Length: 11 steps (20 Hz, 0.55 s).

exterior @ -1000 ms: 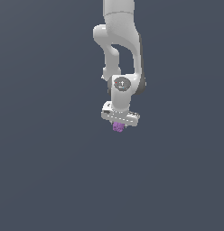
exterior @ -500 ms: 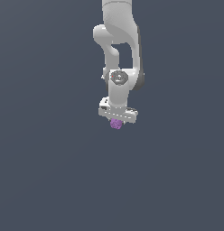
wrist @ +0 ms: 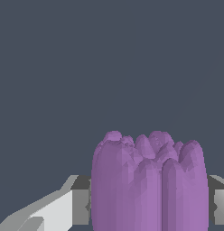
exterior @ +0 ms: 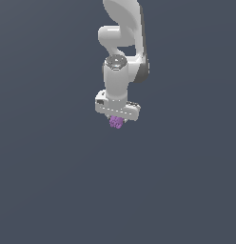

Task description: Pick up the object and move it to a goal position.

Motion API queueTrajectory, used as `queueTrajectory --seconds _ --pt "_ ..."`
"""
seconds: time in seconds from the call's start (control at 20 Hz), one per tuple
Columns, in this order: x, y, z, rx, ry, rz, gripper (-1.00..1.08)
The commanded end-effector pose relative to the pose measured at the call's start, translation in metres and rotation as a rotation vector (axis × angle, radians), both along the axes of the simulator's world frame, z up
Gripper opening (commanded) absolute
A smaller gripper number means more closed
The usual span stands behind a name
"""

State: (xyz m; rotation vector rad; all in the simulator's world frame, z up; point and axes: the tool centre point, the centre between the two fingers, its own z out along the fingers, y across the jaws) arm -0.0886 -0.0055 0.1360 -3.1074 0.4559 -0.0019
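End effector [exterior: 116,119] clamped on the lumpy purple object [exterior: 115,123], fingers pressing both its sides

No readable text, label, brand, number or sign appears in either view.

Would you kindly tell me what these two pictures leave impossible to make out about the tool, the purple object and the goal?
- Goal position: no marker appears in either view, so where it lies cannot be told.
- Purple object: its lower part is cut off by the wrist view's edge; in the exterior view it is too small for detail.
- Tool: its fingertips are hidden under its white body in the exterior view and partly cut off by the bottom edge in the wrist view.
- Arm base: hidden behind the arm itself in the exterior view.
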Motion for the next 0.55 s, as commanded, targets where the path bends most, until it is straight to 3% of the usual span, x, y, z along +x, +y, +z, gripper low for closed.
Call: queueTrajectory --seconds 0.0,0.5 --pt "-0.001 -0.007 0.015 0.0 0.001 0.0 -1.0" --pt "-0.001 -0.02 0.042 0.0 0.001 0.0 -1.0"
